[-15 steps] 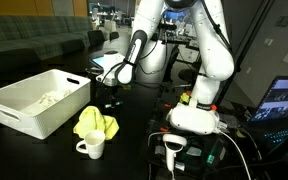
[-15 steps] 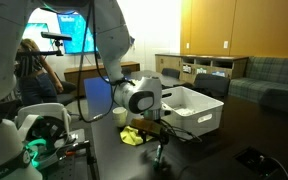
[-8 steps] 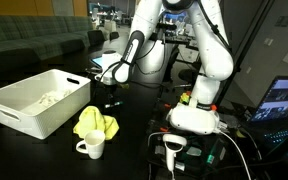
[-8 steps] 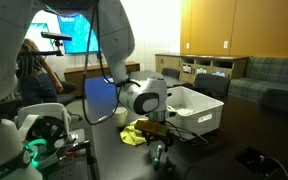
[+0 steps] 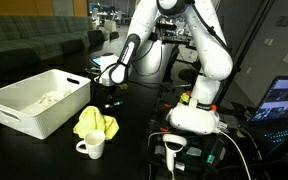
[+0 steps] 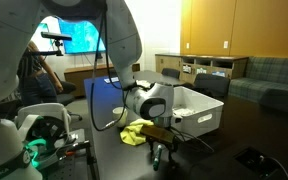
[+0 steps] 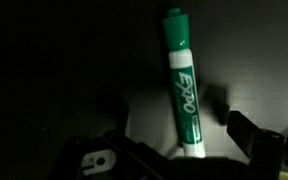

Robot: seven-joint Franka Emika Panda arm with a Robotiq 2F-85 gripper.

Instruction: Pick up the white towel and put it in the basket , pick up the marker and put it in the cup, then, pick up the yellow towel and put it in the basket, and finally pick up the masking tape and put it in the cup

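Since a second ago the arm has leaned further over, and its wrist has slid right, toward the basket (image 6: 200, 110), in an exterior view. The towels, cup and basket have not shifted.

The gripper (image 7: 174, 128) hangs over the marker (image 7: 184, 85) with its jaws spread wide and nothing held. The marker is a smooth white plastic stick with a green cap and green printing. It lies flat on the table (image 7: 54, 60) between the two dark fingers (image 7: 252, 135).

The basket (image 5: 24, 112) is hard white plastic with flared walls, and the crumpled white towel (image 5: 49, 99) is inside it. The soft, bunched yellow towel (image 5: 94, 124) lies just right of it. The glossy white cup (image 5: 92, 147) stands nearer.

The table is matte black. The room behind has sofas, wood panelling and lit screens.
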